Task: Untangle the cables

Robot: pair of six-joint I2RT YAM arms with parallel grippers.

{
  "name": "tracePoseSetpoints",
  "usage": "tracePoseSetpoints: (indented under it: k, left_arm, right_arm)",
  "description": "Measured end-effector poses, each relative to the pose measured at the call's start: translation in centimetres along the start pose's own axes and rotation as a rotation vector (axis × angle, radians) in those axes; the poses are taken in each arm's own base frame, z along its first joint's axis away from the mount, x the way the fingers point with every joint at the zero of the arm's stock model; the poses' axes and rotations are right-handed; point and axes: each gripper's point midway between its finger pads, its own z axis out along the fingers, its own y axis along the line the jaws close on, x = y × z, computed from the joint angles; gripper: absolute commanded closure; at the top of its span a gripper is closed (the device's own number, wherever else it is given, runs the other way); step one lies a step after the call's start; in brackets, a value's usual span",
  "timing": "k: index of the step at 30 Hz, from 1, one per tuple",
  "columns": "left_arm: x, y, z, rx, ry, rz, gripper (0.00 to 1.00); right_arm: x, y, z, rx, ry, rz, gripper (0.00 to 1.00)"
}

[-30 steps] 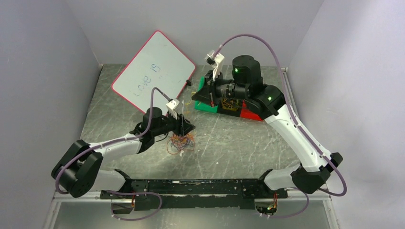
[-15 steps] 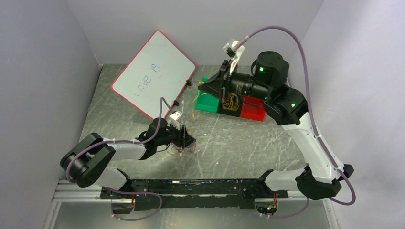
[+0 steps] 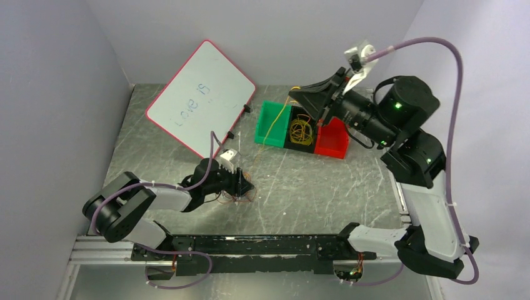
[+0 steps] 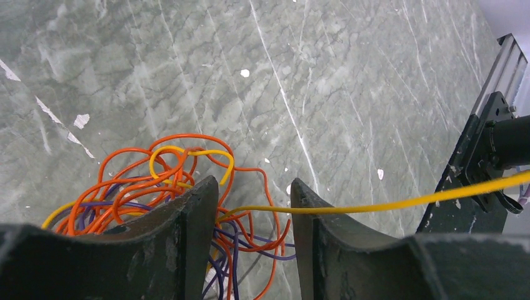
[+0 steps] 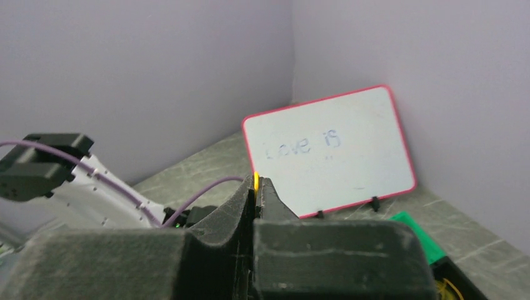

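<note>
Whiteboard (image 3: 201, 94), red-rimmed: handwritten "Love is" (faint blue marker); small marks beneath too faint to read.

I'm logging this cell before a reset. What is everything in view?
whiteboard: one, red-rimmed, leaning at the back
bins: three, green, black, red, in a row at the back
cable coil: one, yellow, in the black bin
cable bunch: one, orange, yellow and purple, on the table, front left
yellow cable: one, stretched from the bunch toward the bins
left hand: one, black, open over the bunch
right hand: one, black, shut on the yellow cable, raised
</note>
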Motion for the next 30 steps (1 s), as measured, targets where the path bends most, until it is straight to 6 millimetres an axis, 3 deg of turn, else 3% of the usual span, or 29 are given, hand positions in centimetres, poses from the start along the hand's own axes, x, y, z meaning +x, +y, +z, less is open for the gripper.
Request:
tracePoseSetpoints:
  k: [5,19,30]
  left_arm:
    - [-0.1,0.1,0.0,-0.009,-0.006,0.000,0.48]
    - [-0.4,0.5,0.0,-0.034,-0.022,0.005,0.43]
    - [-0.5,1.0,-0.2,-0.066,-0.026,0.012,0.43]
  right_arm:
    - [-2.4,-1.1,-1.8,0.089,-0.076,-0.037,1.00]
    - [-6.7,-5.0,-6.2,0.365,-0.217,-0.112,1.00]
    - [-10.9,-6.3,-9.7,0.495,-0.350,-0.169,1.00]
